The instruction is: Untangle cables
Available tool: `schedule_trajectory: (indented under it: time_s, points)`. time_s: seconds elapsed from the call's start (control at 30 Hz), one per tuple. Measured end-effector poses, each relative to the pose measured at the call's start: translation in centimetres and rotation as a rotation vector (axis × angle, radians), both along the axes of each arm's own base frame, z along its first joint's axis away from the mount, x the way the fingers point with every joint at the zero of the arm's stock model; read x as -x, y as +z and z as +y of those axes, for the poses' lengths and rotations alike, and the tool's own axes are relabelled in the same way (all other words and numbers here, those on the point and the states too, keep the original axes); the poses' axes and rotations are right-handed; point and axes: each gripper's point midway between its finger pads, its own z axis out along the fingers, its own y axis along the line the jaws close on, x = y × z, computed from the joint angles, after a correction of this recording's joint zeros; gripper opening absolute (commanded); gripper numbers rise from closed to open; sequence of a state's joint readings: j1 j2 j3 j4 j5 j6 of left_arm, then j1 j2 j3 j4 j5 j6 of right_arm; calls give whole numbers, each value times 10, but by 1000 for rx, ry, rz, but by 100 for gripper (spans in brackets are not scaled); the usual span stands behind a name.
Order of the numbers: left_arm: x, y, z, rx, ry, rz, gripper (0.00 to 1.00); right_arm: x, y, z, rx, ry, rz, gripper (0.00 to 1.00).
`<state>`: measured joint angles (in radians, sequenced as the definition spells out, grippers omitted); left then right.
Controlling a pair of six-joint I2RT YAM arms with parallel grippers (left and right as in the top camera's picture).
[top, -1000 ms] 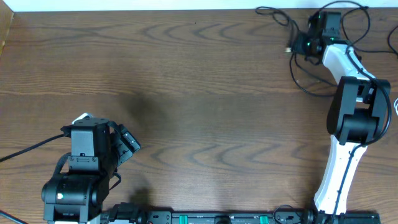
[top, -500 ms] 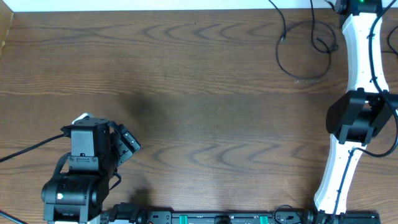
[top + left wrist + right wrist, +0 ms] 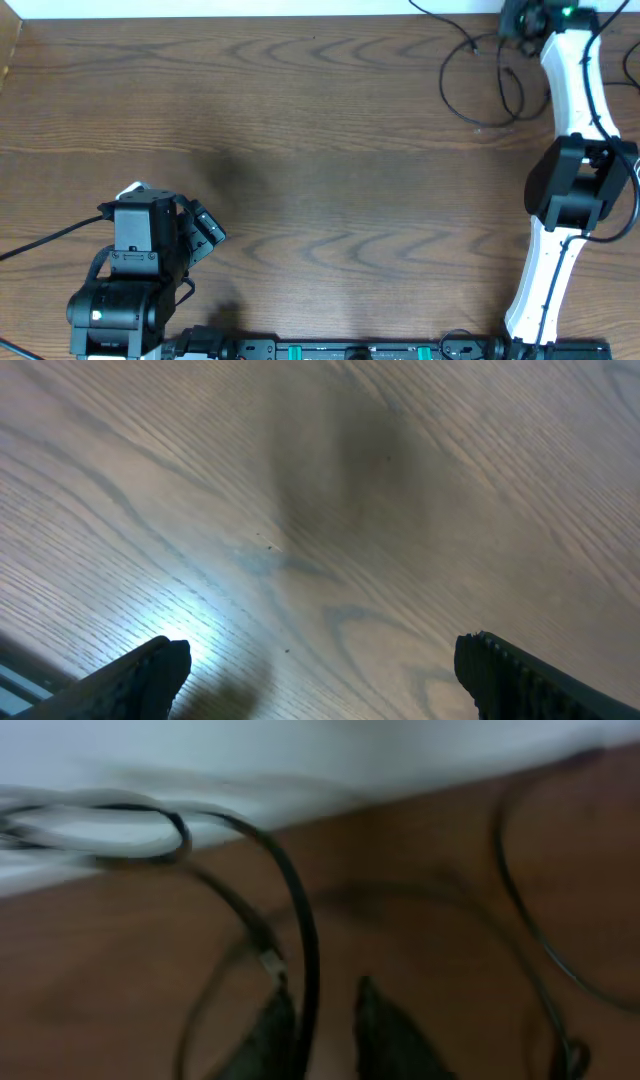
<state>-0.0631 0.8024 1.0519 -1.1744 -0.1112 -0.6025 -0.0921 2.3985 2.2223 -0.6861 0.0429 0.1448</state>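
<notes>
Thin black cables (image 3: 445, 86) lie in loose loops at the far right of the wooden table (image 3: 320, 150), trailing toward its back edge. My right gripper (image 3: 520, 18) hovers over their far end. In the blurred right wrist view, one black cable (image 3: 305, 945) arches down between the slightly parted fingers of the right gripper (image 3: 322, 995), close to the left finger, with a gap on its other side. A small plug end (image 3: 268, 960) hangs beside it. My left gripper (image 3: 320, 680) stands wide open over bare wood, far from the cables, at the near left (image 3: 207, 228).
The table's back edge and a pale wall (image 3: 300, 760) lie just behind the cables. The right arm's white links (image 3: 570, 80) stretch along the right side, with its thicker black lead (image 3: 628, 215) beside it. The left arm's base (image 3: 125, 290) sits at the near left corner.
The right arm swung toward the back edge, then came slightly back, dragging the cable loops wider. Its jaws have parted a little. The left arm has not moved.
</notes>
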Motion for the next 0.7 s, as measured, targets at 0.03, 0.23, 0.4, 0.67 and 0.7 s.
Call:
schedule_trajectory:
  time_s: [0.03, 0.23, 0.4, 0.67, 0.7]
  points:
    - [0, 0, 0, 0, 0, 0, 91, 6, -13, -2, 5, -7, 34, 73]
    - [0, 0, 0, 0, 0, 0, 91, 43, -58, -6, 12, -51, 209, 99]
    - [0, 0, 0, 0, 0, 0, 91, 58, -65, -6, -4, -88, 271, 99]
    - [0, 0, 0, 0, 0, 0, 91, 100, -79, -17, -33, -181, 438, 98]
    - [0, 0, 0, 0, 0, 0, 91, 103, -80, -21, -39, -196, 448, 97]
